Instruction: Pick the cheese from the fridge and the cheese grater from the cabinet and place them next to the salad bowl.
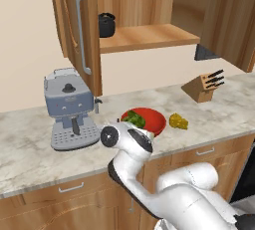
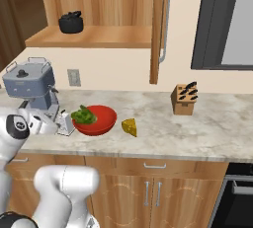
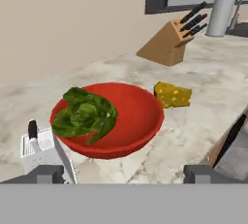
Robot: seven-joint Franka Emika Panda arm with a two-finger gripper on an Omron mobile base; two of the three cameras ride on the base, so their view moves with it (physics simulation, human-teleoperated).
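Observation:
The red salad bowl (image 3: 128, 121) with green leaves stands on the marble counter, also seen as the salad bowl (image 1: 149, 119) and the salad bowl (image 2: 99, 121). The yellow cheese (image 3: 173, 95) lies just right of it, the same cheese (image 1: 178, 121) (image 2: 130, 127) in both base views. The silver cheese grater (image 3: 41, 151) stands upright on the bowl's left, beyond my left fingertip (image 3: 48, 173). My gripper (image 3: 126, 174) is open and holds nothing; the gripper (image 2: 55, 123) sits low beside the grater (image 2: 64, 122). The cabinet (image 1: 74, 25) hangs open above. The fridge is out of view.
A grey coffee machine (image 1: 69, 109) stands left of the bowl. A wooden knife block (image 1: 204, 87) sits at the back right. A black pot (image 1: 106, 25) rests on the cabinet shelf. The cabinet door (image 2: 159, 29) hangs over the counter.

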